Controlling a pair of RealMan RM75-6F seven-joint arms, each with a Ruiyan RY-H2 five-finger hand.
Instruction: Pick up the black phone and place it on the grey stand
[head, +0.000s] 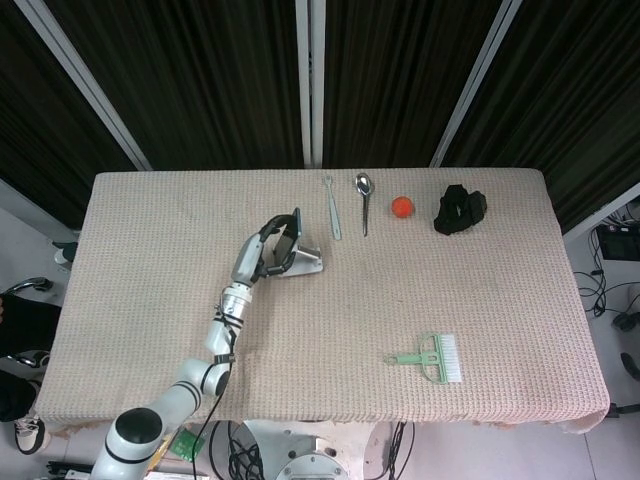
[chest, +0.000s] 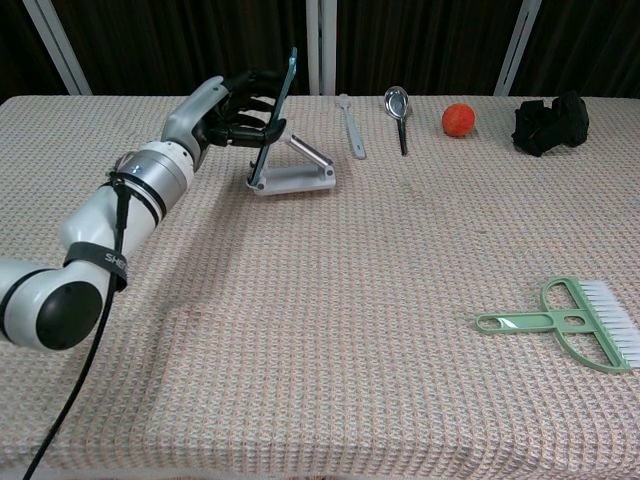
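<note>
**Left hand letting go of phone at the stand**

The left hand (chest: 232, 108) is reaching across the table (chest: 330, 330) from the near-left corner, its dark fingers (chest: 250, 126) opening around the black phone (chest: 272, 118). Hand is opening, letting go of the phone. In the head view the same hand (head: 266, 250) is sitting just left of the grey stand (head: 305, 265).

The phone is standing on edge, tilting back, its lower end resting at the front of the grey stand (chest: 298, 172), left side of the table, toward the far half. A teal edge is showing along the phone's rim. Cannot tell whether the phone is leaning fully on the stand's sloped prop or whether the hand is carrying its weight.

The right hand is showing in neither view.

Along the far edge, left to right: a pale utensil (chest: 351, 126), a metal spoon (chest: 398, 108), an orange ball (chest: 457, 119), a black crumpled object (chest: 549, 122). Near the right front, a green brush (chest: 577, 323) with white bristles is lying flat, well apart from everything else.
</note>
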